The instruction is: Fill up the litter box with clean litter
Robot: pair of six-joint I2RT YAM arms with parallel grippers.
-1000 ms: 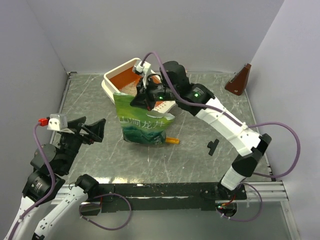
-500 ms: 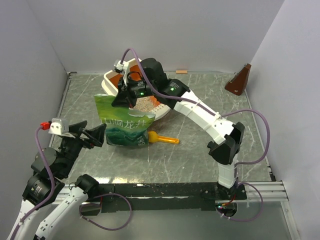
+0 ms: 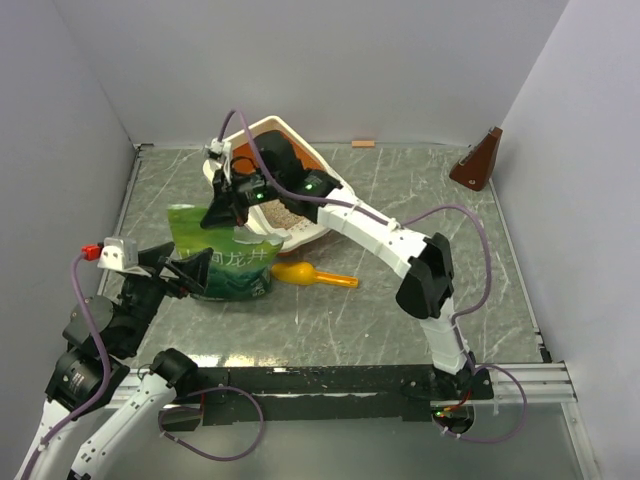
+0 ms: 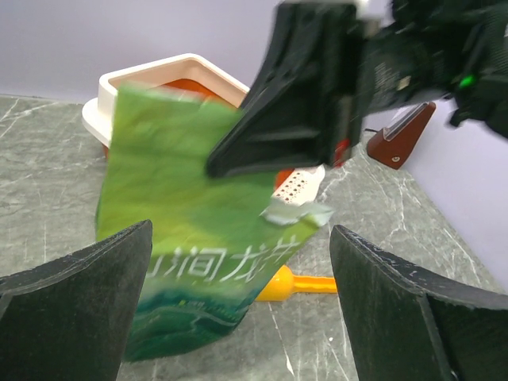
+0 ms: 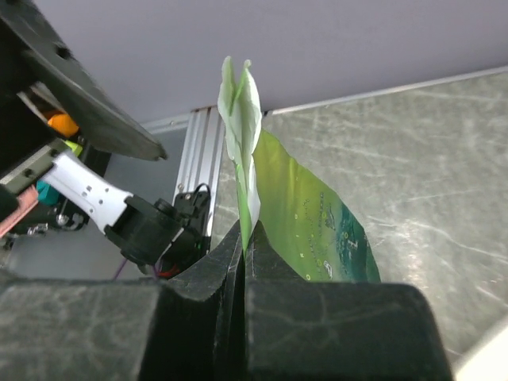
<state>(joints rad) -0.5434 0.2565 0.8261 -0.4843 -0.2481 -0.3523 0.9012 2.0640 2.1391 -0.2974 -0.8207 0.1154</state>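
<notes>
The litter box (image 3: 272,124) stands at the back, cream rim and orange walls, with pale clean litter (image 3: 287,214) showing at its near end. My right gripper (image 3: 222,212) is shut on the top edge of a crinkled green bag (image 3: 222,265), which hangs to the left of the box. In the right wrist view the bag's folded edge (image 5: 242,135) sticks up from my shut right gripper (image 5: 244,238). My left gripper (image 3: 188,268) is open just beside the bag (image 4: 186,238), its fingers (image 4: 75,317) wide apart and not touching it. The litter box rim (image 4: 182,65) shows behind.
A yellow-orange scoop (image 3: 312,275) lies on the table right of the bag, also seen as the scoop (image 4: 300,284) in the left wrist view. A brown wedge-shaped object (image 3: 478,160) stands at the back right. A small wooden piece (image 3: 363,143) lies by the back wall.
My right arm has swung left with the green bag, from over the litter box to the table beside my left gripper. The scoop is now uncovered. The left gripper stays open.
</notes>
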